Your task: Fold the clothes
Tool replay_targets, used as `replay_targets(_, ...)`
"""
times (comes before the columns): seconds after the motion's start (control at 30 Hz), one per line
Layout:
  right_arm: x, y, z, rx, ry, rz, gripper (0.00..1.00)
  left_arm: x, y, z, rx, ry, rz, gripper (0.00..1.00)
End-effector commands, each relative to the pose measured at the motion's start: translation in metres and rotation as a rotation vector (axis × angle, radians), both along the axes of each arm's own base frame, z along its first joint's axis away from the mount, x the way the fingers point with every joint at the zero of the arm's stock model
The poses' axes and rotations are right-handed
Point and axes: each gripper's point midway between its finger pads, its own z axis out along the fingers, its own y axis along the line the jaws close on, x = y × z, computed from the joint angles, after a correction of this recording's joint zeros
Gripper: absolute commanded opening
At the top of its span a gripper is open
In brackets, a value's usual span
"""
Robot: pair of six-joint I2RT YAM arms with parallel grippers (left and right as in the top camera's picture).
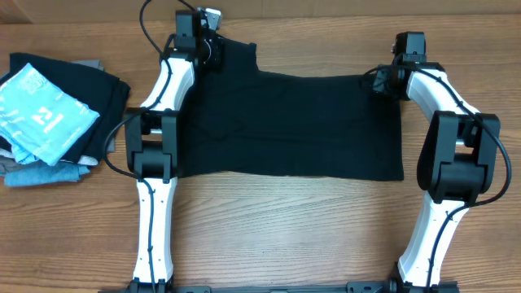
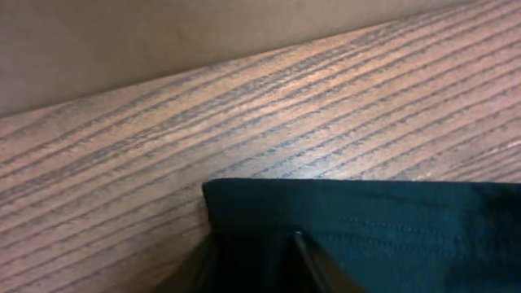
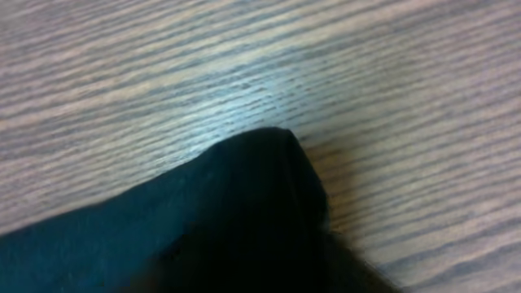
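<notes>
The clothes (image 1: 293, 122), a plain black T-shirt, lie spread flat across the middle of the wooden table. My left gripper (image 1: 213, 53) is at the shirt's far left corner. In the left wrist view the stitched hem (image 2: 366, 220) runs between the dark fingers (image 2: 313, 260), and the gripper (image 2: 252, 248) is closing on the fabric. My right gripper (image 1: 379, 81) is at the far right corner. There the cloth's corner lies inside the still-closing gripper (image 3: 277, 252), whose fingers are lost in the dark fabric.
A pile of folded garments (image 1: 89, 89) lies at the left edge of the table, with a light-blue printed piece (image 1: 45, 114) on top. The table's far edge (image 2: 163, 77) runs just beyond the left gripper. Both arm bases stand at the near edge.
</notes>
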Motion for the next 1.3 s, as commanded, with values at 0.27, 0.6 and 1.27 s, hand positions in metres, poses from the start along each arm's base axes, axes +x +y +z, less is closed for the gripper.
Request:
replay_targets(0.27,0.008,-0.001,0.005,-0.014,-0.031,0.0,0.17,0.017,-0.001,0.042,0.006,-0.046,0.0,0.12)
replay_targets(0.6,0.016,-0.002,0.009,-0.016,-0.064,-0.001,0.04,0.01,0.0,0.063,0.01,-0.011,0.001,0.04)
replay_targets(1.27,0.034,0.003,-0.016,0.004,-0.116,0.035,0.55,-0.014,0.002,0.066,0.015,0.094,-0.004,0.09)
